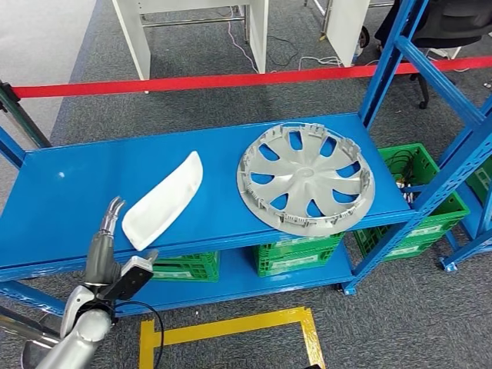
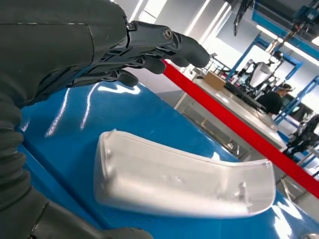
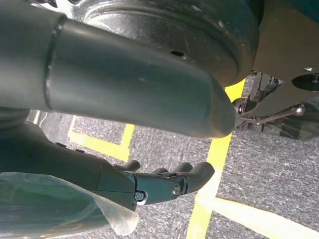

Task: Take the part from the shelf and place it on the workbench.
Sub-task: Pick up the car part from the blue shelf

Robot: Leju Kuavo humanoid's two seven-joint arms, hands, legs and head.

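A white curved plastic part [image 1: 164, 201] lies on the blue shelf board [image 1: 69, 184], left of centre. My left hand [image 1: 108, 238] reaches over the board's front edge, just left of the part's near end, fingers spread and holding nothing. In the left wrist view the part [image 2: 180, 177] lies flat on the blue board, with the fingers [image 2: 158, 47] stretched above and beside it, apart from it. My right hand [image 3: 165, 181] hangs over the grey floor with its fingers loosely extended and nothing in them.
A silver wheel cover [image 1: 306, 177] lies on the right half of the board. Green crates [image 1: 423, 200] stand on the lower level. Blue uprights [image 1: 394, 54] rise at the right. Red tape [image 1: 232, 78] runs behind the shelf. Yellow floor lines [image 1: 232, 327] mark the floor below.
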